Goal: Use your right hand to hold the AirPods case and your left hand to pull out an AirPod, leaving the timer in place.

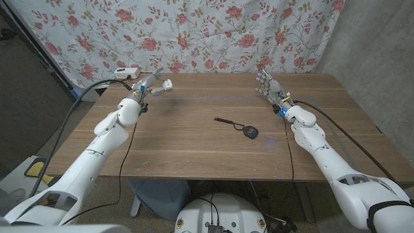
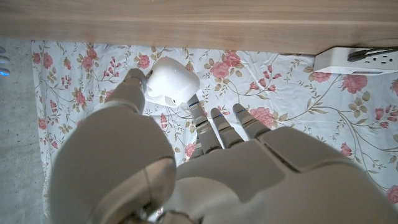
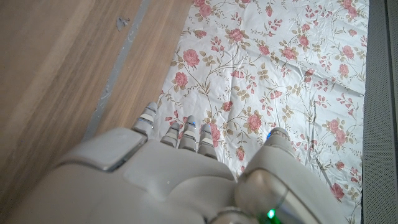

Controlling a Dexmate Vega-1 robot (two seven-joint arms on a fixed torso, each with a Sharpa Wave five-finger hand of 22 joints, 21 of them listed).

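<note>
My left hand (image 1: pixel 150 85) is raised at the table's far left corner and pinches a small white rounded case (image 1: pixel 167 83), which looks like the AirPods case. In the left wrist view the case (image 2: pixel 173 83) sits between the thumb and the fingertips of that hand (image 2: pixel 205 162). I cannot tell whether its lid is open or closed. A small dark round object with a thin black strap (image 1: pixel 250 132), apparently the timer, lies at the middle of the table. My right hand (image 1: pixel 267 83) stands upright at the far right with its fingers apart, holding nothing; its palm (image 3: pixel 186 174) faces the wrist camera.
A white power strip (image 1: pixel 126 71) lies on the table's far left corner, also seen as the power strip (image 2: pixel 357 60) with a plug in it. A floral cloth (image 1: pixel 213 32) hangs behind the wooden table (image 1: pixel 194 149). Black cables run along both arms.
</note>
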